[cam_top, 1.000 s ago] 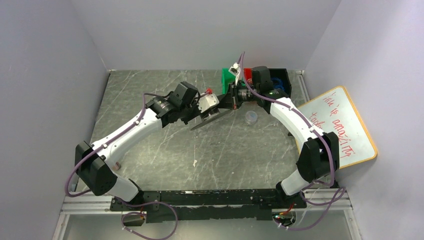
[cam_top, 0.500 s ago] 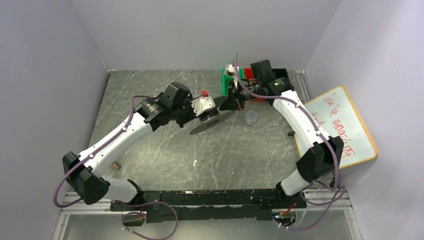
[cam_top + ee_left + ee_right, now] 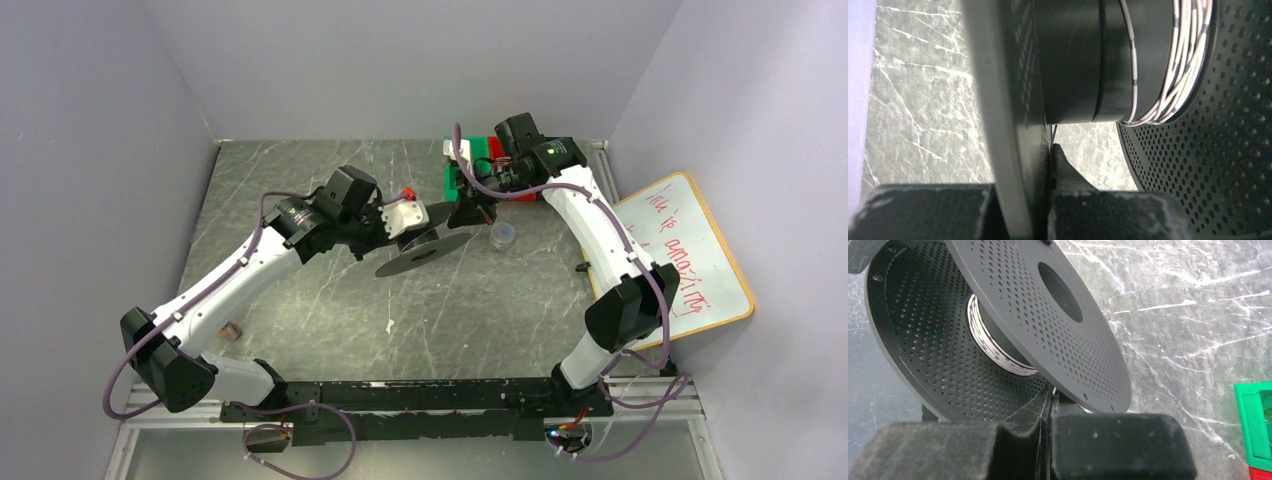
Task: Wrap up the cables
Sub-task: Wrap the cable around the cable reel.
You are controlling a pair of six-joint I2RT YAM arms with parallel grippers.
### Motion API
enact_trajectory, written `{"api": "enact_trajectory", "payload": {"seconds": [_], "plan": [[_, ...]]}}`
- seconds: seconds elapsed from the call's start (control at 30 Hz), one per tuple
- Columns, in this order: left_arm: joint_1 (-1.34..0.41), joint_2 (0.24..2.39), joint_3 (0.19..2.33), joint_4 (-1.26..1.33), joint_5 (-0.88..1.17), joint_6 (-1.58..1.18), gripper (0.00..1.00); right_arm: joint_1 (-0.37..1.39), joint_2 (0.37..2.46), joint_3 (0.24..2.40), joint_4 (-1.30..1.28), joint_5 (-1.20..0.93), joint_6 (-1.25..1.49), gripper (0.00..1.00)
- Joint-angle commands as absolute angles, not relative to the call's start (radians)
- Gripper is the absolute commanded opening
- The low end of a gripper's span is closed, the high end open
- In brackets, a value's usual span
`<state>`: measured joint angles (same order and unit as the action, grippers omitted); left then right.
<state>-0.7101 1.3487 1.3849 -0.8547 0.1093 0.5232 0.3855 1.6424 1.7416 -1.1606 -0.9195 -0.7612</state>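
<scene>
Though partly hidden behind spool flange (image 3: 1088, 355), whitish cables (image 3: 990, 347).

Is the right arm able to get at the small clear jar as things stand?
Probably not yet. The jar stands close beside the right pincer with nothing between, but that pincer is shut by the spool, apparently on the wire.

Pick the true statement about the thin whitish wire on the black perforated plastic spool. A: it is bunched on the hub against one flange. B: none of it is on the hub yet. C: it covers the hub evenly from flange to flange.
A: the thin whitish wire crowds against one flange of the black perforated plastic spool, leaving most of the dark hub bare.
</scene>
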Motion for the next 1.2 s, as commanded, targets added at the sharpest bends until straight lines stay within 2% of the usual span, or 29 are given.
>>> {"api": "enact_trajectory", "payload": {"seconds": [0.0, 0.17, 0.67, 0.73, 0.77, 0.83, 0.93, 1.03, 1.17], "plan": [[-0.7, 1.372, 1.39, -1.072, 0.128, 0.577, 0.02, 0.393, 1.583, 1.784, -1.13, -0.948, -0.821, 0.0], [-0.701, 1.368, 1.388, -1.074, 0.143, 0.578, 0.02, 0.4, 1.585, 1.806, -1.154, -0.921, -0.838, 0.0], [-0.702, 1.381, 1.367, -1.019, 0.063, 0.54, 0.02, 0.448, 1.493, 1.795, -1.15, -0.581, -0.81, 0.03], [-0.702, 1.385, 1.376, -1.017, 0.074, 0.531, 0.02, 0.47, 1.474, 1.768, -1.118, -0.582, -0.796, 0.06], [-0.702, 1.386, 1.381, -1.02, 0.082, 0.527, 0.02, 0.487, 1.466, 1.75, -1.102, -0.574, -0.791, 0.12], [-0.704, 1.388, 1.388, -1.025, 0.092, 0.521, 0.02, 0.522, 1.454, 1.733, -1.074, -0.539, -0.785, 0.14], [-0.705, 1.384, 1.385, -1.026, 0.093, 0.519, 0.02, 0.553, 1.443, 1.726, -1.05, -0.503, -0.77, 0.12], [-0.706, 1.378, 1.384, -1.028, 0.096, 0.517, 0.02, 0.58, 1.449, 1.735, -1.065, -0.467, -0.779, 0.03], [-0.704, 1.359, 1.39, -1.028, 0.11, 0.53, 0.02, 0.584, 1.447, 1.713, -1.052, -0.476, -0.79, 0.19]]}}
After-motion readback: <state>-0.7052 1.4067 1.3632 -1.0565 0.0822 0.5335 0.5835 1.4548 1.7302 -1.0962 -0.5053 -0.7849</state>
